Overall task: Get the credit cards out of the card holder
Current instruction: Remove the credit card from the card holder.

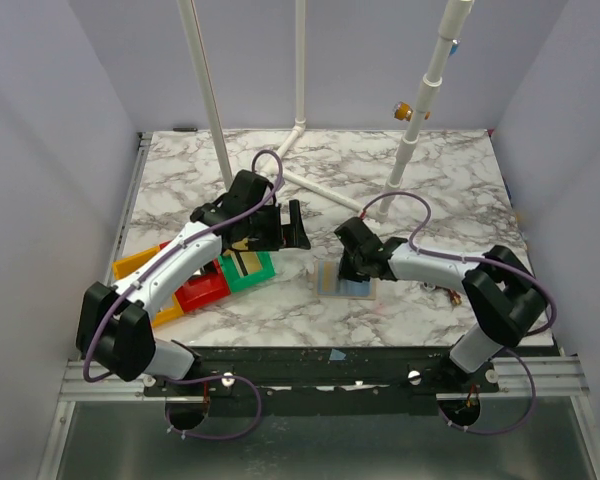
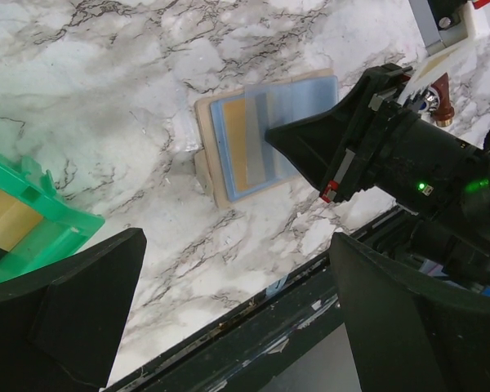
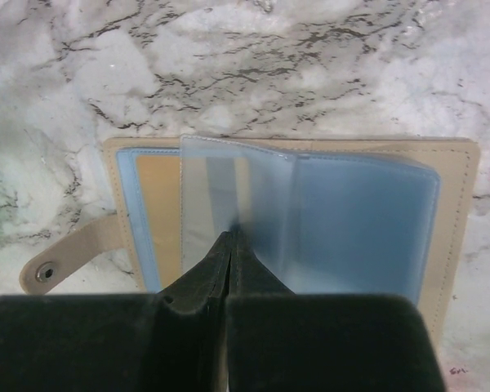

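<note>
The card holder lies open and flat on the marble table in front of the right arm, beige with a snap tab and pale blue clear sleeves. My right gripper is shut, its tips down on the middle of a raised clear sleeve; whether that sleeve is pinched does not show. I cannot make out the credit cards as separate things under the sleeves. From the left wrist view I see the holder with the right gripper on it. My left gripper hovers open to the holder's left, empty.
Green, red and yellow open bins sit at the left under the left arm; a tan flat piece lies in the green bin. White pipes stand at the back. The table's front edge is close.
</note>
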Motion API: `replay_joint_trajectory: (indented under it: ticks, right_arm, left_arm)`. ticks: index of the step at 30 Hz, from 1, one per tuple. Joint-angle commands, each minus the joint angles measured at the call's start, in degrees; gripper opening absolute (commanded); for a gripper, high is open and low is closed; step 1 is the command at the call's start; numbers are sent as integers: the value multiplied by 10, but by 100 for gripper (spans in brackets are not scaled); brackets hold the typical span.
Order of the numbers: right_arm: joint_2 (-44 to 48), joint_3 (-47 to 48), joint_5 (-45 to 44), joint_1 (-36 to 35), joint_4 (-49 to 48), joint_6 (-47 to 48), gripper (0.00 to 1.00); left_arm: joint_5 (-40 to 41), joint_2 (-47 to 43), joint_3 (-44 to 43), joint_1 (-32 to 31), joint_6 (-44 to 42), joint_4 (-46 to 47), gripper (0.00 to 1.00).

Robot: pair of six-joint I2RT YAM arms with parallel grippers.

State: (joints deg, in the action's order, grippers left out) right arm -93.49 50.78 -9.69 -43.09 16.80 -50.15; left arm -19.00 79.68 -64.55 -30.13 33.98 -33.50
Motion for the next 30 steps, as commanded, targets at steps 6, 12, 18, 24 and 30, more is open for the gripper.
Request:
replay_joint_trajectory:
  ticks: [6, 12, 18, 24, 30]
  right_arm:
    - [31, -42, -45, -2, 24, -24, 1]
    - [28, -62, -17, 2, -6, -30, 1]
    - [46, -104, 32, 26, -53, -39, 1]
    - [54, -146, 80, 48, -104, -50, 1]
    - [59, -170, 93, 59, -126, -57, 1]
  left_arm:
    - [-42, 24, 14, -7, 18, 34, 99]
    - [-82, 54, 15, -21, 41, 66, 96]
    - [-127, 88, 19, -32, 72, 115, 67]
    - [-138, 135, 9, -45, 91, 138, 23]
    - [-130, 187, -3, -57, 92, 145, 0]
